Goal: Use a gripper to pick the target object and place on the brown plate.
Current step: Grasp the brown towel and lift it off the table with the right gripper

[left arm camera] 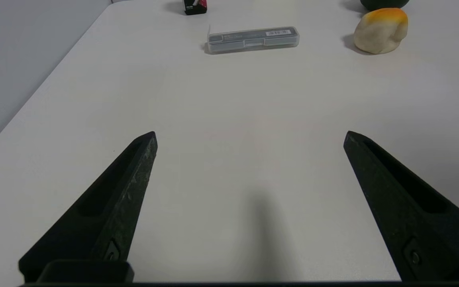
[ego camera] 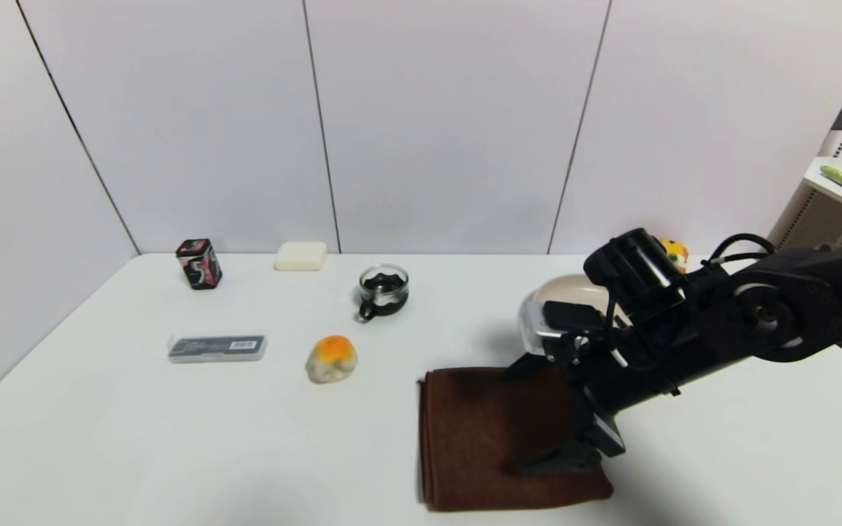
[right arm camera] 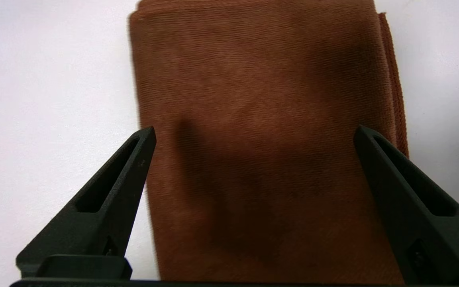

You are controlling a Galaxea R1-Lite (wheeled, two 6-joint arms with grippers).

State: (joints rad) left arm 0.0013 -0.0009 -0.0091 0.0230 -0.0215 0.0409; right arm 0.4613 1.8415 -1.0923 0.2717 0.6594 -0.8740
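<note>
The dark brown towel (ego camera: 494,438) lies flat on the white table, front centre-right. My right gripper (ego camera: 516,420) is open and hovers low over it, one fingertip near the towel's far edge and one near its front edge. In the right wrist view the towel (right arm camera: 261,119) fills the space between the spread fingers of the right gripper (right arm camera: 253,131); nothing is held. The beige-tan plate (ego camera: 563,290) sits behind the towel, mostly hidden by the right arm. My left gripper (left arm camera: 250,135) is open and empty over bare table, out of the head view.
An orange-topped smooth, bun-like thing, a clear flat case (ego camera: 217,348), a glass cup (ego camera: 384,289), a white bar (ego camera: 301,256) and a black-red tin (ego camera: 199,264) lie on the left half. A yellow toy (ego camera: 675,250) peeks behind the arm. A shelf (ego camera: 841,186) stands far right.
</note>
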